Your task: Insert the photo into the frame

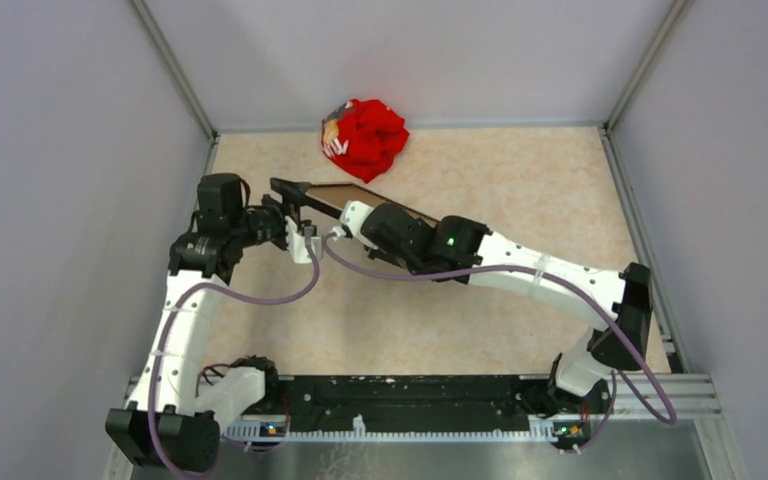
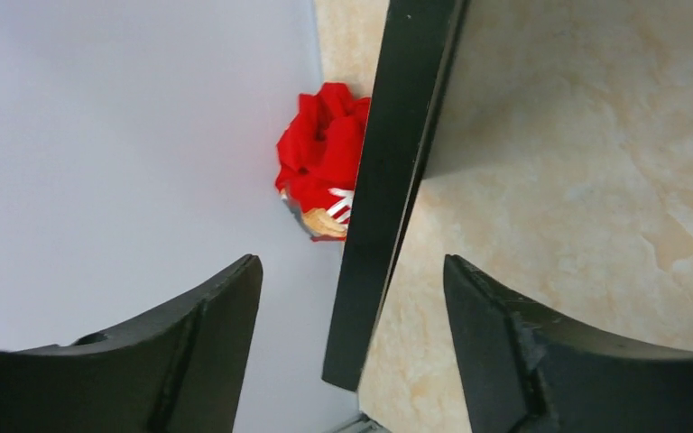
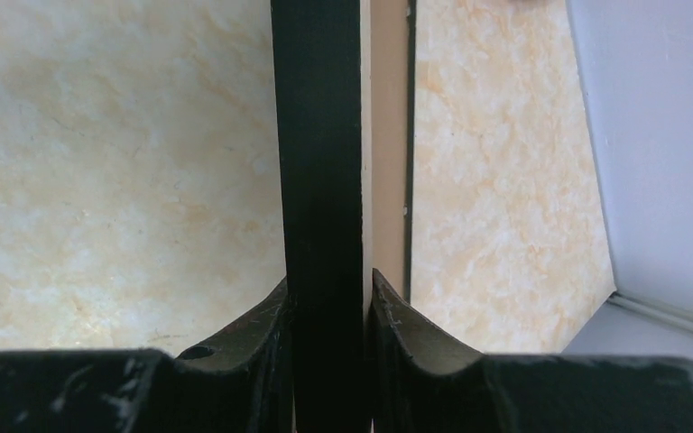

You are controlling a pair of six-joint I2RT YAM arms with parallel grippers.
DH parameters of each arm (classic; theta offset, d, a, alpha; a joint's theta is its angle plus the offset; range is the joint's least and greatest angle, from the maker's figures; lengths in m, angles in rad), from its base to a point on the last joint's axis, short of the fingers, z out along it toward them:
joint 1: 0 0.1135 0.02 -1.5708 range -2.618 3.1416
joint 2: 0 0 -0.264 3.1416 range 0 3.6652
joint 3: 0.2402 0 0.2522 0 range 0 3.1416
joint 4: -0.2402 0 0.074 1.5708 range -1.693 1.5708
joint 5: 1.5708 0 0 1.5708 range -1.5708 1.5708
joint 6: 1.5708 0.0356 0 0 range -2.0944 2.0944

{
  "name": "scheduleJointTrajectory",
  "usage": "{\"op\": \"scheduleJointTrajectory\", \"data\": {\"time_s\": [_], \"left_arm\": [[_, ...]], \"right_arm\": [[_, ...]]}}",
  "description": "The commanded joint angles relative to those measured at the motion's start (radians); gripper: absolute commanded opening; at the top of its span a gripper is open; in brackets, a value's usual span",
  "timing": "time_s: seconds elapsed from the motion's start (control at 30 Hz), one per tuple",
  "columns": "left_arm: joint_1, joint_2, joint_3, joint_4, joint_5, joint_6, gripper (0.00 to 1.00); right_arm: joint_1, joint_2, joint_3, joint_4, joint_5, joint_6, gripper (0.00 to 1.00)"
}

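Frame (image 3: pixel 320 180): black edge, tan panel. Cloth bundle (image 1: pixel 364 138): red, white markings. Table (image 1: pixel 520 190): beige marbled pattern. Walls (image 1: pixel 60 150): pale grey.

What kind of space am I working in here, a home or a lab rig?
Most likely a lab test cell, not a home: plain grey panel walls on aluminium posts box in a marble-look tabletop, with a mounting rail along its near edge.

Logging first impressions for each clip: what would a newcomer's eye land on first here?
The red cloth bundle at the table's far edge stands out most. Then the two arms meeting left of centre at the black frame: the right hand is clamped on its edge, the left hand open around it.
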Motion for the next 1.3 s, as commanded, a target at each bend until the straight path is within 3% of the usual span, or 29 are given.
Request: {"op": "scheduleJointTrajectory", "data": {"time_s": [0.0, 0.07, 0.17, 0.27, 0.47, 0.77, 1.07, 1.27], "left_arm": [[0.004, -0.056, 0.012, 0.185, 0.018, -0.174, 0.83], [0.011, -0.041, 0.071, 0.209, 0.023, -0.304, 0.85], [0.042, 0.014, 0.174, 0.237, 0.026, -0.521, 0.97], [0.075, 0.07, 0.253, 0.219, 0.024, -0.652, 0.99], [0.126, 0.115, 0.306, 0.134, 0.029, -0.784, 0.99], [0.128, 0.254, 0.349, -0.044, -0.047, -0.865, 0.99], [0.128, 0.275, 0.241, -0.103, -0.083, -0.892, 0.99], [0.129, 0.312, 0.192, -0.124, -0.1, -0.916, 0.99]], "right_arm": [[-0.027, 0.004, 0.231, 0.001, -0.019, 0.126, 0.0], [-0.059, 0.039, 0.335, -0.051, -0.093, 0.199, 0.0], [-0.144, 0.085, 0.49, -0.123, -0.225, 0.333, 0.0], [-0.287, 0.072, 0.491, -0.136, -0.397, 0.491, 0.0], [-0.538, -0.137, 0.116, 0.077, -0.618, 0.728, 0.0], [-0.713, -0.438, -0.475, 0.411, -0.673, 0.992, 0.0], [-0.726, -0.639, -1.041, 0.777, -0.647, 1.217, 0.0], [-0.731, -0.59, -1.18, 0.92, -0.64, 1.23, 0.0]]}}
